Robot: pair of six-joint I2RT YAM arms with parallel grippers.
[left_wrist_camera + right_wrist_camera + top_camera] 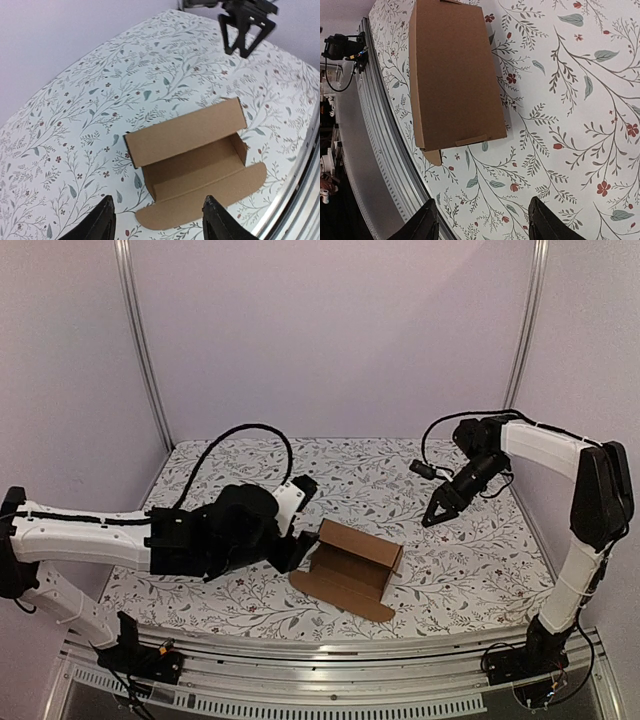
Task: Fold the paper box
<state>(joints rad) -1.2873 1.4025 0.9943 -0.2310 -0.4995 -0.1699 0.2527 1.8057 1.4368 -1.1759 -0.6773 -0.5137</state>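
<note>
White floral cloth (230,465) covers the table. Left arm (90,535) reaches in low from the left. Right arm (560,455) arches over from the right. Box (352,560) sits mid-table toward the near edge, part-folded: long panel up, end walls raised, rounded flap (225,192) flat on the cloth. Left gripper (158,202) is near the flap side, at the box's left, fingers spread, nothing in them. Right gripper (436,512) hangs above the cloth behind-right of the box, apart from it, fingers parted, empty.
</note>
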